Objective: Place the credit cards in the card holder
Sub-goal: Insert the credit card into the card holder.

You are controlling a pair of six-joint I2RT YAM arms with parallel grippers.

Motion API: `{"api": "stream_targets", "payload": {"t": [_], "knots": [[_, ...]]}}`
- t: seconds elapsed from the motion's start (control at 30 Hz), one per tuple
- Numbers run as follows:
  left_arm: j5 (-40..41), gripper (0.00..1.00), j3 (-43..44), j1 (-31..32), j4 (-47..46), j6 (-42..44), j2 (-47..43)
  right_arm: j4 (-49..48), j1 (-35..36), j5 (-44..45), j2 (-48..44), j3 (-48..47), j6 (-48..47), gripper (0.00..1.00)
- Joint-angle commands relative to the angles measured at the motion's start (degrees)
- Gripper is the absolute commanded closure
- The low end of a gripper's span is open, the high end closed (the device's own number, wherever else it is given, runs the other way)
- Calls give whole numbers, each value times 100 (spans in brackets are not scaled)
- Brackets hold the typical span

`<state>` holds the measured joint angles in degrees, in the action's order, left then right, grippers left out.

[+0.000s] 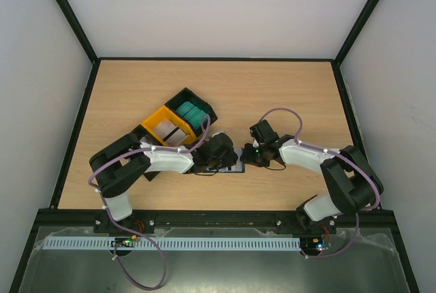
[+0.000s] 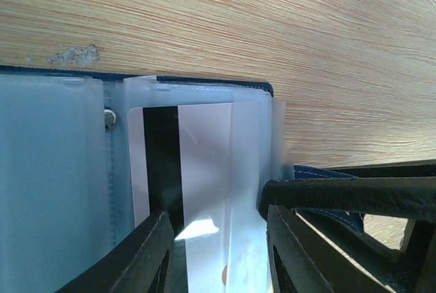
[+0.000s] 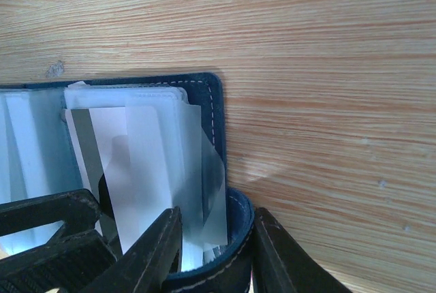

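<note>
Because the credit card [image 2: 204,163] is thin, stiff and slick, expect it to glide inside a pocket yet skate off a flat pad. It looks light enough that grip force hardly matters, so take it by its long edges or its trailing end, never by the face. It is white with a black magnetic stripe and appears to lie under the film of a clear sleeve [image 2: 252,143] in the open card holder [image 3: 218,129]. How far it is seated the views do not show. The sleeves are soft film and will likely buckle if the card goes in crooked. The card holder lies near the front edge of the table [image 1: 286,95], about midway along it, between the two arms. Its navy cover looks limp and may slide on the wood unless pinned.

Your left gripper [image 2: 216,238] stands partly parted astride the card, but you cannot tell from either wrist view whether the jaws press its edges or merely flank it. Your right gripper [image 3: 216,228] is narrowed onto the navy rim of the card holder at the end nearest that arm, with some sleeve film between the jaws. Other credit cards [image 1: 189,112] stand in the black-and-yellow tray [image 1: 158,117], toward the table's left side.
</note>
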<state>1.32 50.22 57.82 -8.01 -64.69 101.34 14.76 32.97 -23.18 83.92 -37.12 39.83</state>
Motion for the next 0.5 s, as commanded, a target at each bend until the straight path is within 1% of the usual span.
{"api": "stream_targets", "payload": {"t": [0.0,0.23,0.33,0.4,0.47], "knots": [[28,60,125,-30,237,191,119,562,34,138,134,73,-47,71],[-311,59,14,-26,-331,587,-46,570,34,177,125,74,-51,71],[10,58,35,-25,0,545,-244,573,34,186,121,86,-50,71],[363,53,89,-25,371,466,-320,580,34,191,116,87,-57,71],[584,45,140,-25,627,428,-300,580,34,199,125,91,-67,71]]}}
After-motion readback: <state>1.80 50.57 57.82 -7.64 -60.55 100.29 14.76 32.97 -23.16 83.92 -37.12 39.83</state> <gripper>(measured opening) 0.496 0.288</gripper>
